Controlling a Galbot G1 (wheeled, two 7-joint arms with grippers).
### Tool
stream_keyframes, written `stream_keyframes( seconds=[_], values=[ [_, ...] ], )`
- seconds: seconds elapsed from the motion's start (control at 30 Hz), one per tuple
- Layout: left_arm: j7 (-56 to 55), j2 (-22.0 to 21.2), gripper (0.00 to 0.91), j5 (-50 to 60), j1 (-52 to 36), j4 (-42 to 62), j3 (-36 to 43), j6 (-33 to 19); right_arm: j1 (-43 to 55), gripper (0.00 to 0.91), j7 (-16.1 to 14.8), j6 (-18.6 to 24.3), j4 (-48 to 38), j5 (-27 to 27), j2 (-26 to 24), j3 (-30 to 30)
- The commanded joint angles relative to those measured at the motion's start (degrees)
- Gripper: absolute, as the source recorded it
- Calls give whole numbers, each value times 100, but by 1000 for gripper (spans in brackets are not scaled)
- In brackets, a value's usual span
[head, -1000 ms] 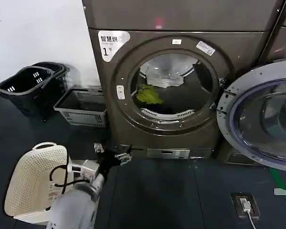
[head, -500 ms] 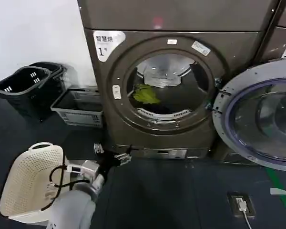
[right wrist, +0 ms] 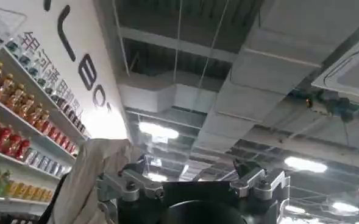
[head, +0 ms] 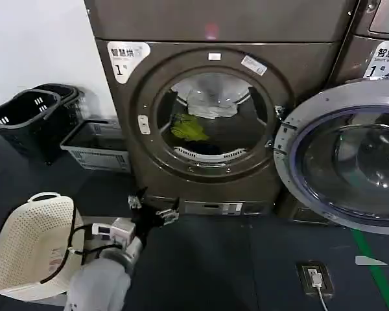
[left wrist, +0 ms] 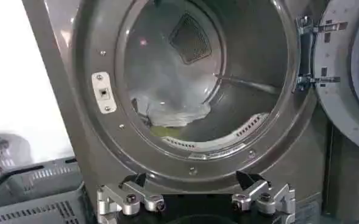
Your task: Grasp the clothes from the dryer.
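Left tool (head: 153, 206) released, low before dryer (head: 298, 71) | clothes: 1 green (head: 188, 128), 1 white (head: 211, 103)

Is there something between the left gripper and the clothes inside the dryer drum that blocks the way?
Nothing visible does. The round glass door is swung open to the right, so the dark bronze-grey dryer has a free port. The open left gripper sits low before it; the lime green cloth and white cloth lie higher, inside.

Two clothes (head: 200, 115) (one dryer (head: 211, 116))
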Motion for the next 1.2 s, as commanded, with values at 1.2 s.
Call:
stream_keyframes(
  seconds=[1.2],
  values=[
    [-221,-23,907,-175,72,-22,-33,281,71,907,12,100,-14,191,28,-9]
  ],
)
